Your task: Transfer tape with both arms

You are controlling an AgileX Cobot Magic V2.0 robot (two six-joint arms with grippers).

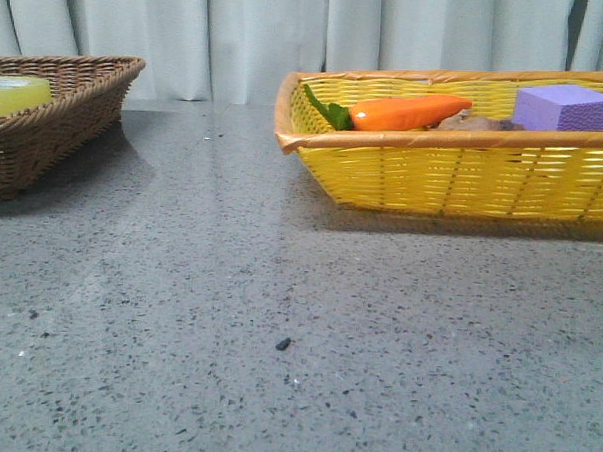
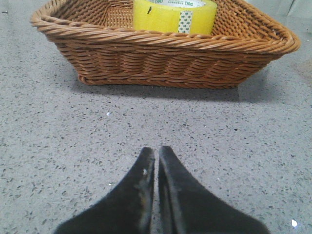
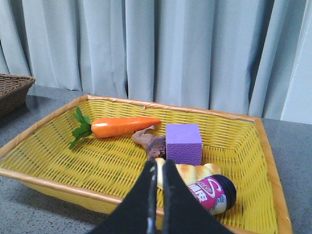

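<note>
- The wide roll of translucent yellow packing tape (image 2: 174, 14) lay inside the brown woven wicker basket (image 2: 161, 51), at the left of the grey speckled stone counter (image 1: 278, 315).
- My left pincer (image 2: 156, 155) rested low over the counter, short of that basket, jaws closed on nothing; my right pincer (image 3: 158, 166) was likewise closed and empty, facing the yellow plastic-weave basket (image 3: 44, 146).
- Risk, as I judged it: the left pincer had to clear the raised rim, or it could catch the wicker and drag the light basket along the counter.
- Risk: the roll's smooth, rounded wall might slip from narrow tips, and a poorly aligned handover between arms could drop it.
- Risk: the yellow basket already held an orange toy carrot (image 3: 124, 126), a purple foam block (image 3: 184, 144) and a bottle with a pink label (image 3: 212, 191), leaving free floor mostly at its left and front.
- Hidden: the roll's top was cut off in the left wrist view and its lower part masked by the rim; the front view showed neither arm.
- A brownish lump (image 3: 151, 142) beside the block was not identifiable.
</note>
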